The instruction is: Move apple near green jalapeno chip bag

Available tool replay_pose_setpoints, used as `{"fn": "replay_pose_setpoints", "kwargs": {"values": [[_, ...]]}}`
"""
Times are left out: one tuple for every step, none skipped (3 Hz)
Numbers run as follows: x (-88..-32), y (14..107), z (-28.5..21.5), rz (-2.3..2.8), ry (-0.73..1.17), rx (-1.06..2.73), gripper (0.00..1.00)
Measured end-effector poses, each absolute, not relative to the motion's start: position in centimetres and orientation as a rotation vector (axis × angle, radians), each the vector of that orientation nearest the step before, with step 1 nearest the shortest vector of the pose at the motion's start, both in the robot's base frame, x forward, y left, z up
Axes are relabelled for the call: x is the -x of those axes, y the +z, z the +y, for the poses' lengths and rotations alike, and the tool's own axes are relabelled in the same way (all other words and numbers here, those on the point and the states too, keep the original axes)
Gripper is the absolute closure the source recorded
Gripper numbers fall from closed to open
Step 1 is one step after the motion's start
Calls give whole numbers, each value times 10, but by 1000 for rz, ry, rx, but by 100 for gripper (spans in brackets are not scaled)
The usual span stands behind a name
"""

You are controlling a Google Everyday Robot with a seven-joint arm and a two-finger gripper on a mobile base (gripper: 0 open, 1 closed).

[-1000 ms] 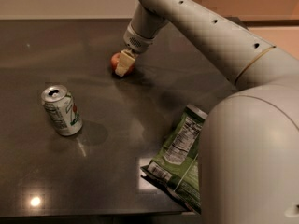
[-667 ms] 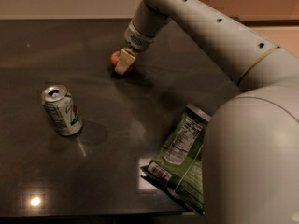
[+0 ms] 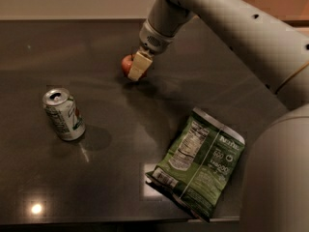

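The apple [image 3: 127,64], small and red, is held just above the dark table at the back centre. My gripper [image 3: 136,67] reaches down onto it from the upper right. One pale finger [image 3: 138,66] covers the apple's right side and the other finger is hidden behind it. The gripper is shut on the apple just above the table. The green jalapeno chip bag [image 3: 199,162] lies flat near the front right edge, label side up, well apart from the apple.
A silver-green soda can [image 3: 63,114] stands upright at the left. My arm [image 3: 227,28] crosses the upper right, and its bulky lower part [image 3: 277,178] hides the table's right front corner. The table's front edge runs along the bottom.
The arm has swung slightly to the right, and the apple has shifted a little right with the gripper. The can and the chip bag have not moved.
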State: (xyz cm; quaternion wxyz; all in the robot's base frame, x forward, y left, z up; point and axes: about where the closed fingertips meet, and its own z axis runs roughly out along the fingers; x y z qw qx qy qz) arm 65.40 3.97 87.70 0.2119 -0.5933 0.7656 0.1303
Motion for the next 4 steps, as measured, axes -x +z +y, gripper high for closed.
{"fn": "replay_pose_setpoints", "kwargs": {"values": [[-612, 887, 14, 2126, 407, 1654, 100], [-569, 891, -13, 2136, 420, 1654, 100], [-534, 888, -28, 2143, 449, 1647, 100], [-507, 880, -37, 2132, 488, 1639, 100]]}}
